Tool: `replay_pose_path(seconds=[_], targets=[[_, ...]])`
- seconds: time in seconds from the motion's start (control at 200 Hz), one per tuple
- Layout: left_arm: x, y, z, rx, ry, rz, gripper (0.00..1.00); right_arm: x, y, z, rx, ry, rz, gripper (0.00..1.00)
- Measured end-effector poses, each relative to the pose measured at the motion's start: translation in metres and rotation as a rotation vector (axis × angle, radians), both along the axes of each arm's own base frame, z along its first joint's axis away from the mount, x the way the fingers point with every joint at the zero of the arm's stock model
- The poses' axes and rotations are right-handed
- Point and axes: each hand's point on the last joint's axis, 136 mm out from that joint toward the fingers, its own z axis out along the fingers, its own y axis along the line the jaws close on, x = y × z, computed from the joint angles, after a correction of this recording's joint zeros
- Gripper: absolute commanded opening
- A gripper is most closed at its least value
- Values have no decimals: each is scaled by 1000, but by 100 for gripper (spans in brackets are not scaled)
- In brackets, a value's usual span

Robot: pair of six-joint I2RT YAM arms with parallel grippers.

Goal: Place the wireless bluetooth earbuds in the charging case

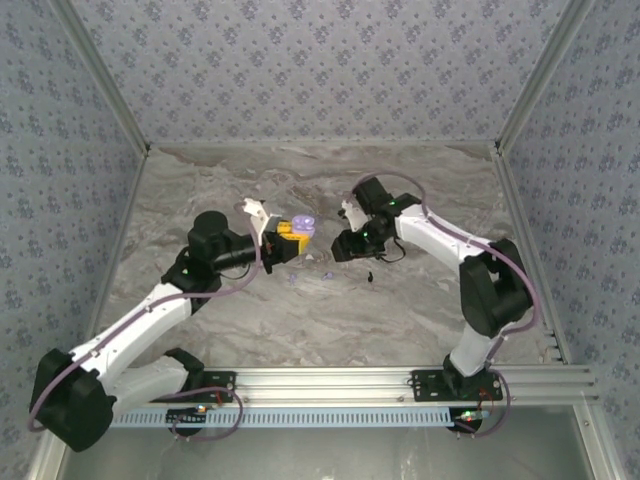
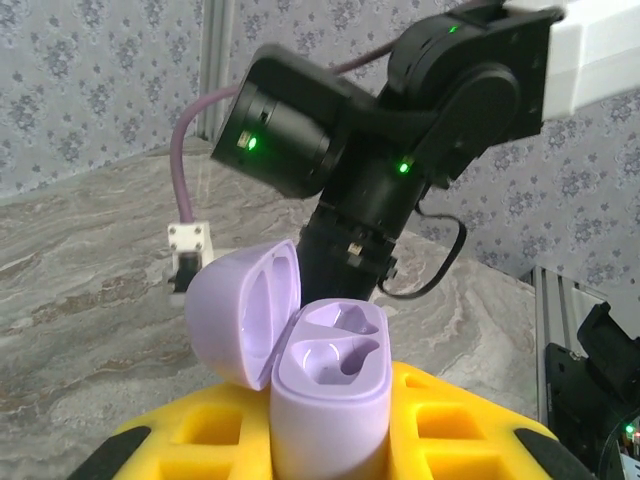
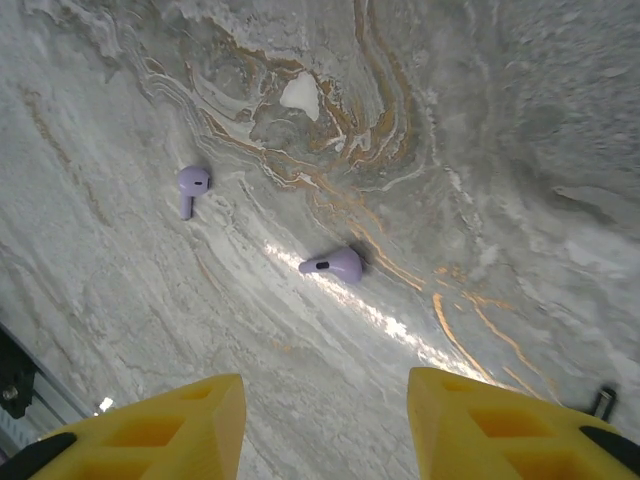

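Closest to my left wrist camera stands the lilac charging case [image 2: 330, 400], upright, its lid [image 2: 243, 312] swung open to one side and both moulded wells showing. My left gripper [image 1: 287, 238] has its yellow fingers [image 2: 200, 432] clamped on the case's lower body, and the case faces the right arm [image 2: 400, 150] just behind it. My right gripper [image 3: 325, 400] hangs over the marble table [image 1: 300, 330] with its jaws apart, bare marble showing in the gap. Two pale lilac earbuds [image 3: 338, 265] lie loose on the table beneath that gripper, near each other but not touching.
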Motion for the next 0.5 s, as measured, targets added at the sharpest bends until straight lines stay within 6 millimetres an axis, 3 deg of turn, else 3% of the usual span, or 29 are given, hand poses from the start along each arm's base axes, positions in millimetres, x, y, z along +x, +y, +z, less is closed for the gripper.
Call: replay_pose_path(seconds=[0.3, 0.5], targets=[[-6, 12, -17, 35, 37, 50, 23, -8, 21, -41, -25, 89, 10, 35], [-5, 14, -17, 35, 39, 64, 23, -21, 37, -45, 2, 129, 42, 32]])
